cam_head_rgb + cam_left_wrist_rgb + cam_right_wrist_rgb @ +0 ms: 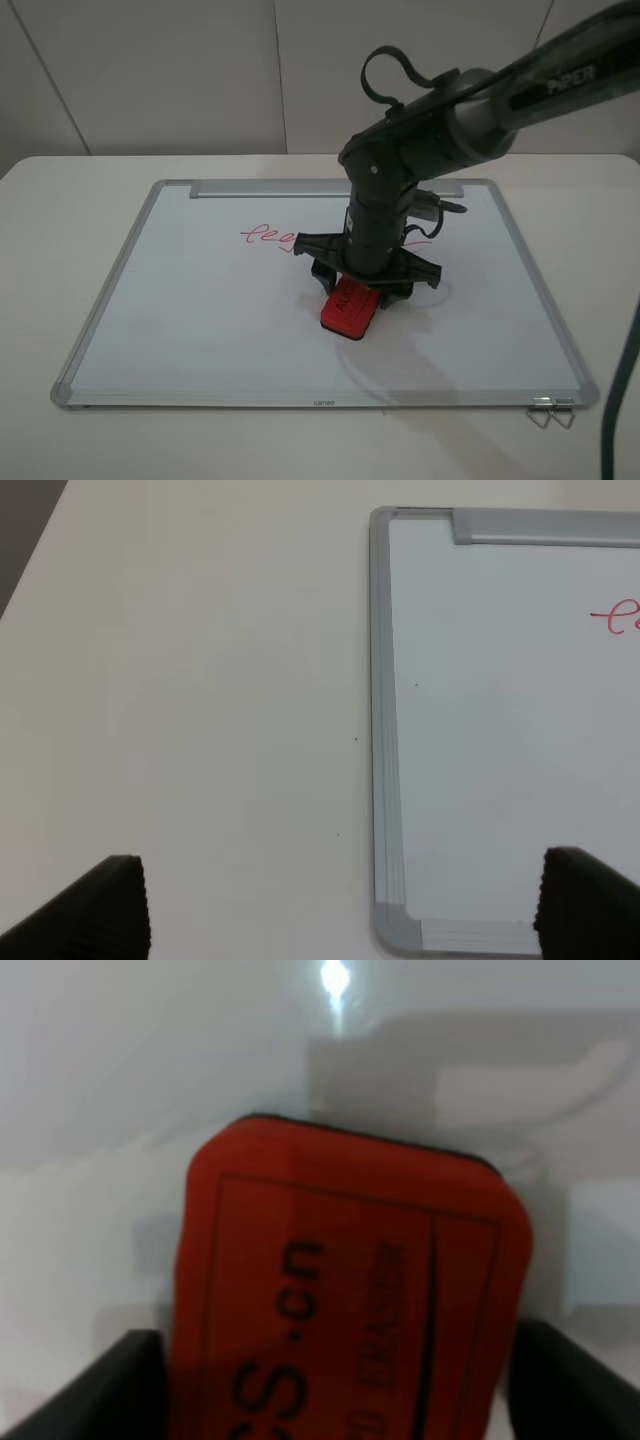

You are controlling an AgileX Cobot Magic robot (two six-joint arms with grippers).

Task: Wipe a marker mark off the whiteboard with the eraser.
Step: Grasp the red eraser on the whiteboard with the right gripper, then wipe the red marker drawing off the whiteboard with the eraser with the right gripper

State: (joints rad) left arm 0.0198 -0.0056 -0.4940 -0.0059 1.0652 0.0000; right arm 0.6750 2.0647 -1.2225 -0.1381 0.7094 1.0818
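Observation:
The whiteboard (200,300) lies flat on the table, its tray strip (260,188) along the far edge. The marker mark (270,236), a run of red loops, sits in the board's upper middle; its first loop shows in the left wrist view (620,618). The red eraser (349,308) rests near the board's centre, below the mark. My right gripper (362,290) comes straight down over it, one finger against each long side (340,1380). The left gripper (340,910) is open over the table by the board's left edge (382,730).
The rest of the red mark (415,240) is mostly hidden behind the right arm. A metal binder clip (552,410) hangs at the board's near right corner. Bare white table (200,700) surrounds the board, and a wall stands behind it.

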